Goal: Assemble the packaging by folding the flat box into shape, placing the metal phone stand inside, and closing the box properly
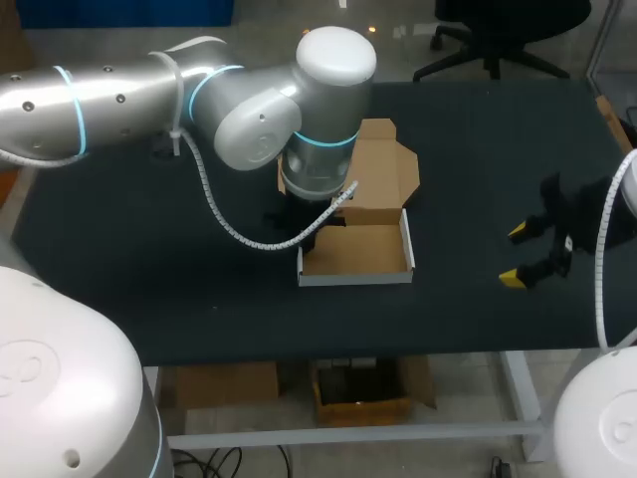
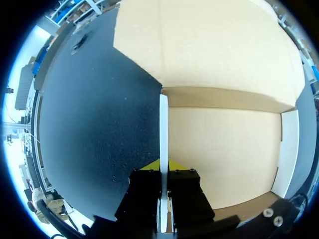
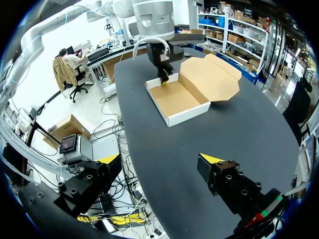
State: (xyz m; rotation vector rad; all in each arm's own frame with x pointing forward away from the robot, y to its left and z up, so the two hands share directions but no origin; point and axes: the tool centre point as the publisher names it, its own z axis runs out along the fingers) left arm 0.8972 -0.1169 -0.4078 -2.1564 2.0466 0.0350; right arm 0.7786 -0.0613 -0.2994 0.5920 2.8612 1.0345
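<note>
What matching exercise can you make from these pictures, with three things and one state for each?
Things:
1. left hand
2. right hand
3. lid

States:
A. folded back, open
B. open, holding nothing, over the bare table
C. shut on a side wall of the box

Pairs: 1-C, 2-B, 3-A
</note>
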